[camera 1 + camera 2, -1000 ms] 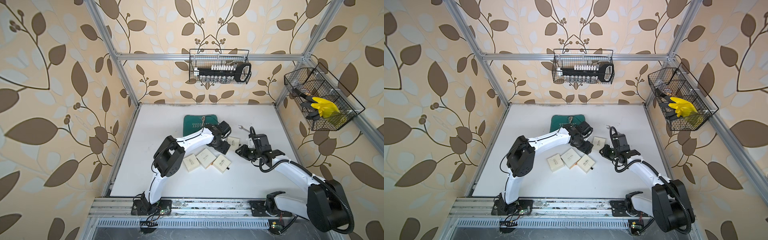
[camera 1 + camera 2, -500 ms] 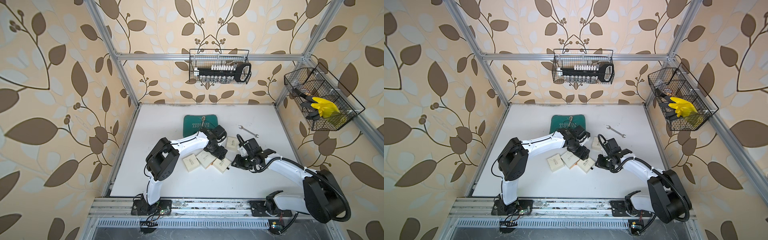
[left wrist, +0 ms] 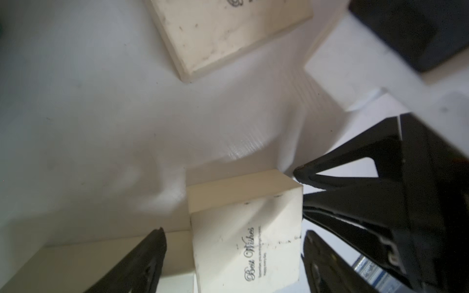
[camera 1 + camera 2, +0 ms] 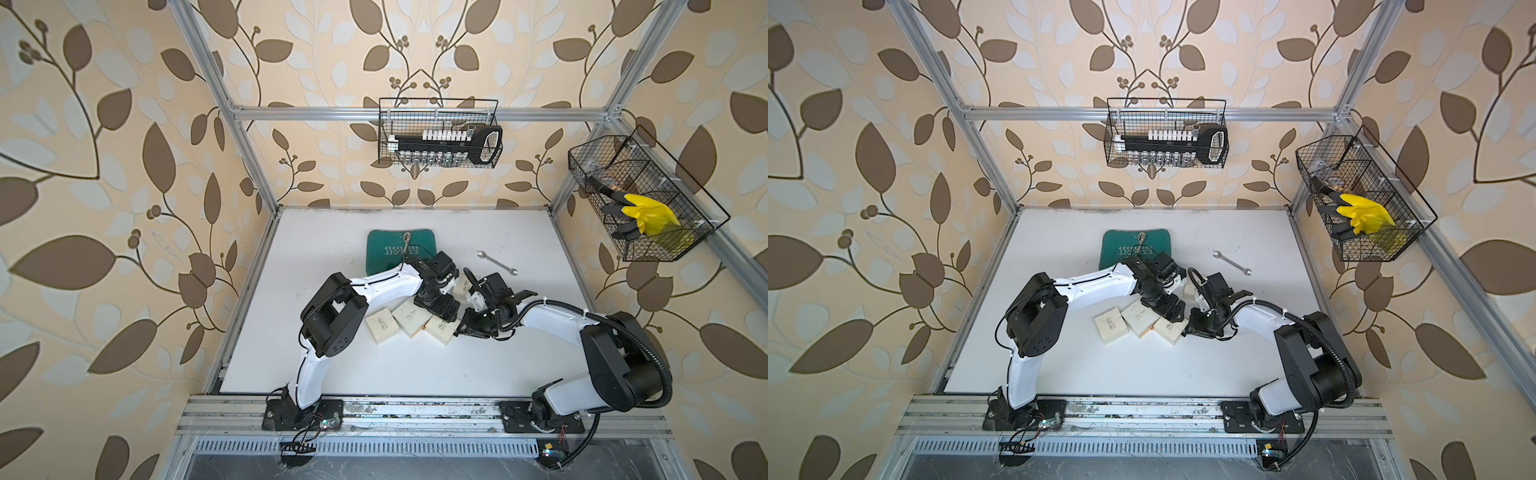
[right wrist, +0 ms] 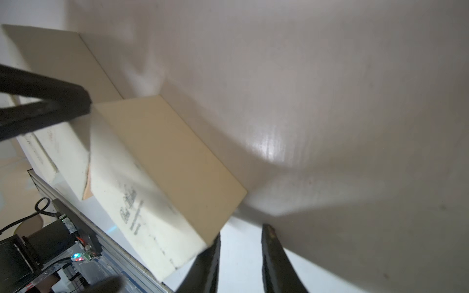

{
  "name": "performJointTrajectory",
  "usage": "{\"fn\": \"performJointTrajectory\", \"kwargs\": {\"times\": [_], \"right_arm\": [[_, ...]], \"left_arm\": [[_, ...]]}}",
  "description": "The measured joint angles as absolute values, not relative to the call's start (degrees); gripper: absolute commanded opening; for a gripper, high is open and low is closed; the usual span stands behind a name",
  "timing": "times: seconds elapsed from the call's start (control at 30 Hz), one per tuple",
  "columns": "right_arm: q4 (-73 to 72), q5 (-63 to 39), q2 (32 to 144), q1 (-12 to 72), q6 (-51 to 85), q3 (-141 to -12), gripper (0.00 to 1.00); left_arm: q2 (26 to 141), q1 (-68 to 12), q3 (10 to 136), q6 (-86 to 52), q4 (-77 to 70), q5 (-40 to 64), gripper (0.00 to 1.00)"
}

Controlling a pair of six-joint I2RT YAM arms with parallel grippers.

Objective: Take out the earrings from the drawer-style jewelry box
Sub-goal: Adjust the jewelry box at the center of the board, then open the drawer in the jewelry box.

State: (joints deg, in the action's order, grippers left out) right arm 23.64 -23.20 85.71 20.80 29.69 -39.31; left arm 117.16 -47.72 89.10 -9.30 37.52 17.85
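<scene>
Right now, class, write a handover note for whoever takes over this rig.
Left gripper: open, straddling the cream box nearest the right arm, not clamped.
Right gripper: slightly open, empty, at that box's corner.
Earrings: none in view; neither this box nor the three other boxes show an open drawer.
Done: no earrings out yet.
To do: open a drawer, lift out the earrings.
</scene>
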Motion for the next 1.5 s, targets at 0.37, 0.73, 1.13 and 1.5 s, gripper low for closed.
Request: {"fn": "performJointTrajectory", "kwargs": {"times": [0.37,0.73,1.13,1.5], "right_arm": [[20.18,-30.52,89.08,15.64,31.97,-39.88,0.3],[19.7,-25.52,88.05,11.03,33.87,-40.16,0.29],[18.55,-23.53,80.34,5.98,33.15,-37.74,0.26],[16.71,-30.44,75.4,6.02,33.69,-30.3,0.23]], "left_arm": [[120.51,-47.37,92.18,-9.19,38.44,20.27,0.86],[127.44,-46.89,102.04,-11.09,39.27,21.23,0.86],[127.74,-48.03,100.6,-12.64,39.2,22.11,0.87],[127.44,-47.53,99.81,-13.47,38.46,23.29,0.86]]}}
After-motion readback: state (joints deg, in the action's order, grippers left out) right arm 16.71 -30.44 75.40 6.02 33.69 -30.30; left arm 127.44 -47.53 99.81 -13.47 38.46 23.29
